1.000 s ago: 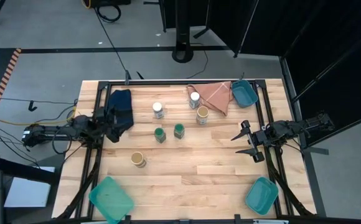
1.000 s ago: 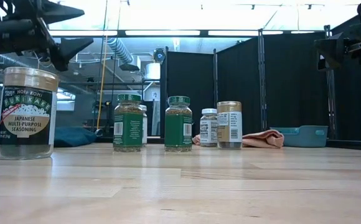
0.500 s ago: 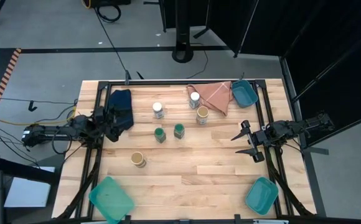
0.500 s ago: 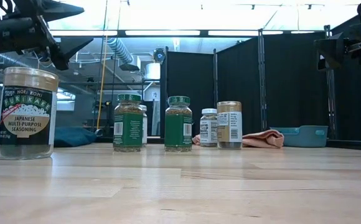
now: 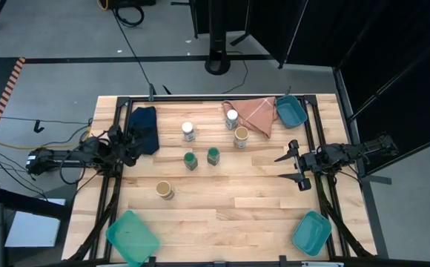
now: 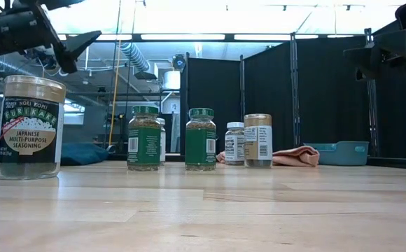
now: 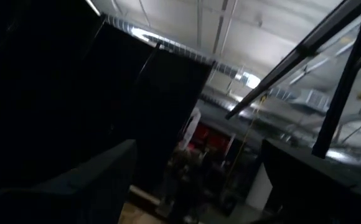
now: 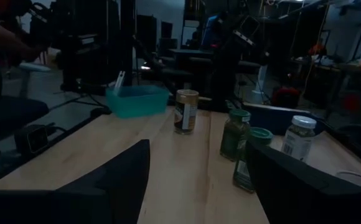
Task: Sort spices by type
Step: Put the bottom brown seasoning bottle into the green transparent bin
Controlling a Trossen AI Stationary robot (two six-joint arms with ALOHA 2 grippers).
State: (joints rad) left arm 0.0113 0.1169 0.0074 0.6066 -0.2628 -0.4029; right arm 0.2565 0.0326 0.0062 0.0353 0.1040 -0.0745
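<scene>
Six spice jars stand upright on their bases on the wooden table. Two have white lids (image 5: 189,131) (image 5: 232,117), two green lids (image 5: 190,160) (image 5: 213,155), two tan lids (image 5: 241,136) (image 5: 164,190). My left gripper (image 5: 126,146) hovers open at the table's left edge, beside a dark blue cloth (image 5: 144,126), raised high (image 6: 77,21). My right gripper (image 5: 290,167) hovers open near the right edge, well above the table (image 6: 381,56). Its wrist view looks across at the near tan jar (image 8: 186,111), both green jars (image 8: 234,134) and one white-lidded jar (image 8: 299,134).
Teal bins sit at the far right corner (image 5: 290,111), near left corner (image 5: 132,236) and near right corner (image 5: 311,232). A salmon cloth (image 5: 253,115) lies by the far white-lidded jar. Bare wood spreads across the near middle of the table.
My left gripper has drawn back a little toward the table's left edge, off the blue cloth, and has risen with its fingers tipped upward. My right gripper has barely moved. The jars have stayed where they were.
</scene>
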